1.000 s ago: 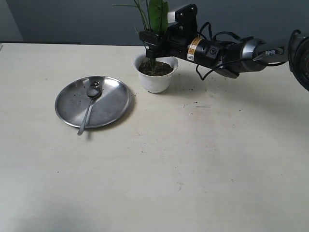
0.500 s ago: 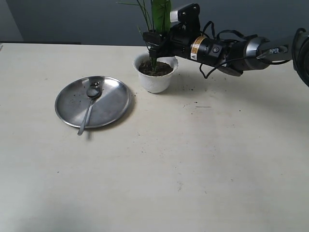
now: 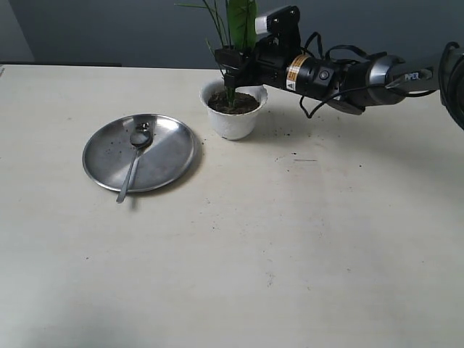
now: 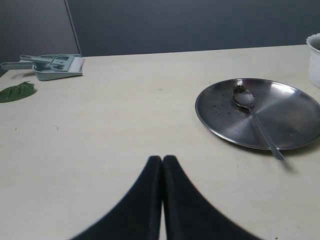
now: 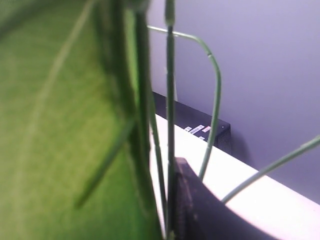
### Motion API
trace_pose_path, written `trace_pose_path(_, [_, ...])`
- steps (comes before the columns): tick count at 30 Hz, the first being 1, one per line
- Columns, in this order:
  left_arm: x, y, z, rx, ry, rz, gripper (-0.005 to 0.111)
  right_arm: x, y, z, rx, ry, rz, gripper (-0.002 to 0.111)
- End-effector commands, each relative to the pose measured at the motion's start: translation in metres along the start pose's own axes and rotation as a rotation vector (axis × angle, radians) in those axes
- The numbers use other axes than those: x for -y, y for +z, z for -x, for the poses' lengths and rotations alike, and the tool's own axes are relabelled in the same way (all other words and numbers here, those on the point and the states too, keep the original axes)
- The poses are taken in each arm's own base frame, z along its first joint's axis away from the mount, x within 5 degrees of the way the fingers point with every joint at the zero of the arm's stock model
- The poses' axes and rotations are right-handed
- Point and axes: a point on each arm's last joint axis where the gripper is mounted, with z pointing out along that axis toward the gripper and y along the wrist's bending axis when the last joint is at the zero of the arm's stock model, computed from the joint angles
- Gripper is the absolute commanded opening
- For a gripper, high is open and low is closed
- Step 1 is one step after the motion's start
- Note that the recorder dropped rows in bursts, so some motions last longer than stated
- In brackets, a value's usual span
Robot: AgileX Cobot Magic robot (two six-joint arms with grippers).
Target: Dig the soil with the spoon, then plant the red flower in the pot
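Exterior view: the right gripper (image 3: 230, 70) was clamped on the stem of the one red flower (image 3: 241, 16). Only the flower's green leaf and thin blades showed, and the stem's foot reached the soil (image 3: 238, 104) in the single white pot (image 3: 233, 122). In the right wrist view one dark finger (image 5: 200, 212) lay against those stems. Near the pot, on the left arm's side, one round steel plate (image 3: 170, 148) sat on the table (image 3: 290, 254). The one spoon (image 3: 134, 161) lay on it, dark crumbs in its bowl and its handle poking over the rim. In the left wrist view the left gripper (image 4: 162, 159) had its two black fingers pressed together on nothing, well apart from the plate. Beyond it lay one green dustpan (image 4: 56, 66) and one loose leaf (image 4: 17, 92).
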Motion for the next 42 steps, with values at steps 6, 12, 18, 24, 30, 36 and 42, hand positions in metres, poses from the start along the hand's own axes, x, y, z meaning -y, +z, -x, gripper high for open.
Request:
trace_pose_path(6, [-0.0001,0.0001,-0.0007,0.009,0.001,0.002,0.000,0.0078,-0.0027,-0.0474,-0.177,0.007,-0.074,-0.001])
trace_pose_path(12, [-0.0001,0.0001,-0.0007,0.009,0.001,0.002,0.000,0.0059,-0.0020,-0.0448,-0.154,-0.019,-0.050,-0.001])
trace_pose_path(18, [-0.0001,0.0001,-0.0007,0.009,0.001,0.002,0.000,0.0059,-0.0020,-0.0448,-0.154,-0.023,-0.049,0.026])
trace_pose_path(24, [-0.0001,0.0001,-0.0007,0.009,0.001,0.002,0.000,0.0053,-0.0018,-0.0441,-0.146,-0.023,-0.042,0.028])
trace_pose_path(30, [-0.0001,0.0001,-0.0009,0.007,0.001,0.002,0.000,0.0039,-0.0017,-0.0418,-0.129,-0.023,-0.029,0.028])
trace_pose_path(36, [-0.0001,0.0001,-0.0009,0.007,0.001,0.002,0.000,0.0032,-0.0016,-0.0411,-0.121,-0.023,-0.021,0.028])
trace_pose_path(42, [-0.0001,0.0001,-0.0009,0.007,0.001,0.002,0.000,0.0027,-0.0015,-0.0396,-0.110,-0.020,-0.016,0.028])
